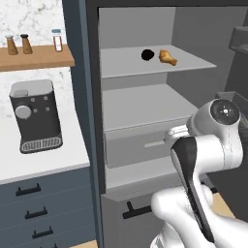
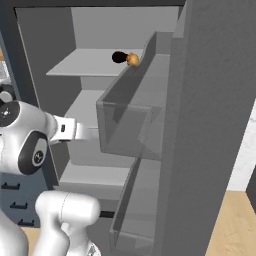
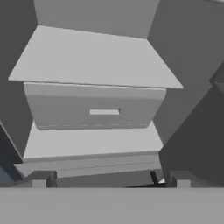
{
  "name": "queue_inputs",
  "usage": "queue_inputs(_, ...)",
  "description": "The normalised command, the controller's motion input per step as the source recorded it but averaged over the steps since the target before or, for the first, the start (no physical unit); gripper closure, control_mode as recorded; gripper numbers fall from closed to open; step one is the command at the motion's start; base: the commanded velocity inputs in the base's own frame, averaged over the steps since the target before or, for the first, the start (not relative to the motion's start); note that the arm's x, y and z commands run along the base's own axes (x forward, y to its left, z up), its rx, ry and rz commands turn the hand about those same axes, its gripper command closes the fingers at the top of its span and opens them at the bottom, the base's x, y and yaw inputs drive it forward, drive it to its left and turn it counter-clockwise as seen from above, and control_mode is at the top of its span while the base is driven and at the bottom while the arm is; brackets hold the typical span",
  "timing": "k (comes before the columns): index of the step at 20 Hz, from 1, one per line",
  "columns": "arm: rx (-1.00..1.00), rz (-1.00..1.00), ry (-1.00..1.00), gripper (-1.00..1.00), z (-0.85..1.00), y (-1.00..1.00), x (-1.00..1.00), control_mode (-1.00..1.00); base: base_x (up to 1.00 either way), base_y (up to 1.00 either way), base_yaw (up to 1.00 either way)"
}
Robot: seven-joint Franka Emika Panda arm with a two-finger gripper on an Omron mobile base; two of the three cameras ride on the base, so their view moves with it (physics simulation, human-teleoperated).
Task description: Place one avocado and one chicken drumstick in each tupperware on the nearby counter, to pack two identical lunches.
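The avocado (image 1: 147, 54) is a dark round thing on the top shelf (image 1: 145, 65) of the open fridge (image 1: 140, 121), high above the tool (image 3: 107, 177) and farther back. Right next to it lies the chicken drumstick (image 1: 167, 57), golden brown, almost touching it. They sit there because the fridge is where the food is kept cold, so the robot has to fetch them from it.

The fridge is the biggest thing here. Its door (image 2: 200, 125) is swung wide open on the tool's right side, so the arm can reach in. Below the top shelf there is a second shelf (image 3: 94, 57), and under that a grey drawer (image 3: 94, 107) that is pushed in. The tool points at this drawer, straight ahead of it, so it is too low for the food right now.

The bench (image 1: 43, 155) is off to the tool's left, white on top with blue drawers under it. A black coffee machine (image 1: 35, 115) stands on it. I cannot see any lunch boxes from here.

The tool has its two tips wide apart and holds nothing. That makes sense, because it must be wide to fit around the avocado or the drumstick. I think it needs to lift up to the top shelf next.
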Motion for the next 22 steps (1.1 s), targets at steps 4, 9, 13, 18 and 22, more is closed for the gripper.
queue_inputs(4,0.04,-0.04,-0.19,-1.0,0.61,0.0,0.34,-1.0,0.0,0.0,0.0)
queue_inputs(9,0.14,-0.02,-0.03,-1.0,1.0,-0.1,0.29,-1.0,0.0,0.0,0.0)
queue_inputs(13,0.07,0.0,0.0,-1.0,0.84,-0.32,0.4,-1.0,0.0,0.0,0.0)
queue_inputs(18,0.0,0.06,0.0,-1.0,0.35,-0.09,0.35,-1.0,0.0,0.0,0.0)
queue_inputs(22,-0.02,0.03,0.02,-1.0,0.04,-0.01,0.39,-1.0,0.0,0.0,0.0)
